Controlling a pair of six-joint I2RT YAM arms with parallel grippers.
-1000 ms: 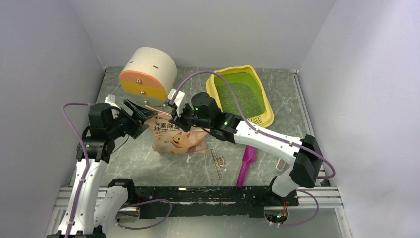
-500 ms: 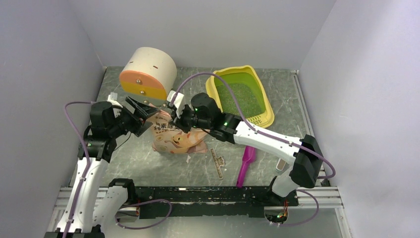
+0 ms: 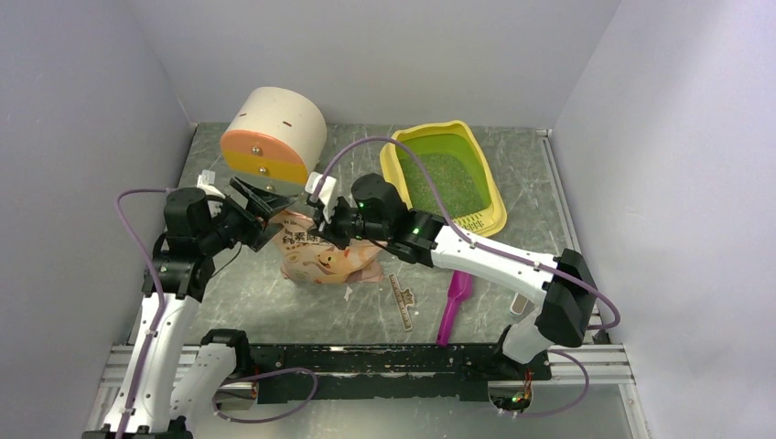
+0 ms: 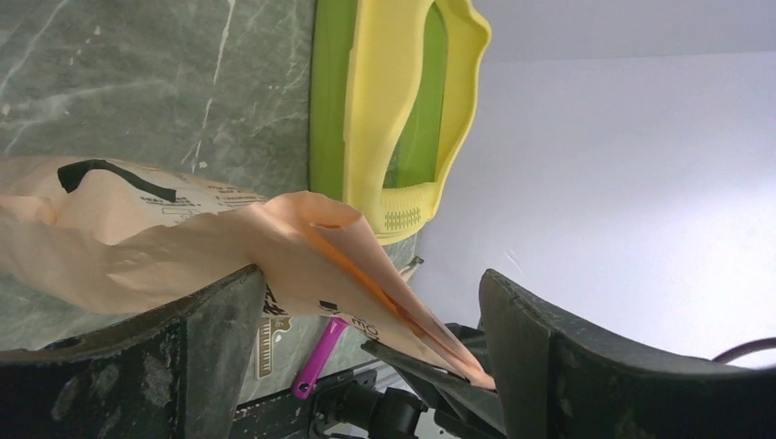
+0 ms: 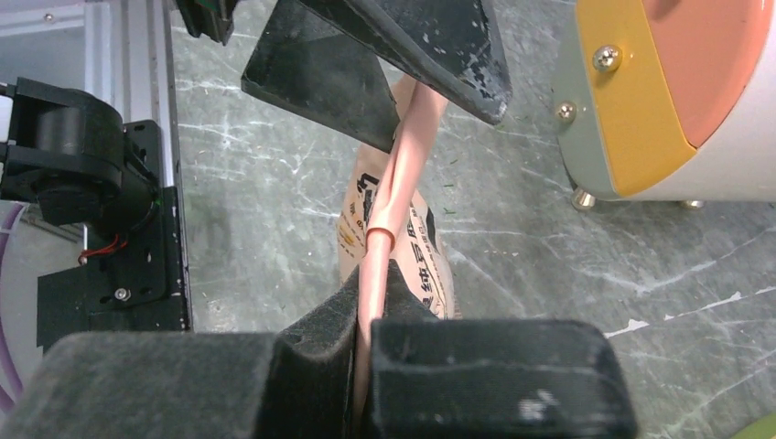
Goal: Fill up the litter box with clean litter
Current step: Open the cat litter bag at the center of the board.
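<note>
The yellow litter box (image 3: 495,203) with its lime-green pan stands at the back right, with a thin layer of clean litter (image 3: 441,179) inside; it also shows in the left wrist view (image 4: 371,110). The pink bag (image 3: 326,258) stands at the table's middle. My right gripper (image 3: 326,218) is shut on the bag's folded top edge (image 5: 377,229); its fingers (image 5: 316,338) pinch the strip. My left gripper (image 3: 259,207) is open, its fingers (image 4: 215,338) astride the bag's top (image 4: 311,238) from the left.
A cream-and-orange cylindrical container (image 3: 272,139) stands at the back left, close behind the left gripper, and shows in the right wrist view (image 5: 677,91). A magenta scoop (image 3: 454,305) lies at the front right of the bag, beside a flat brown ruler-like piece.
My right gripper has shifted a little left with the bag's top edge in it. My left gripper has edged closer round that edge. The bag's top leans slightly left.
</note>
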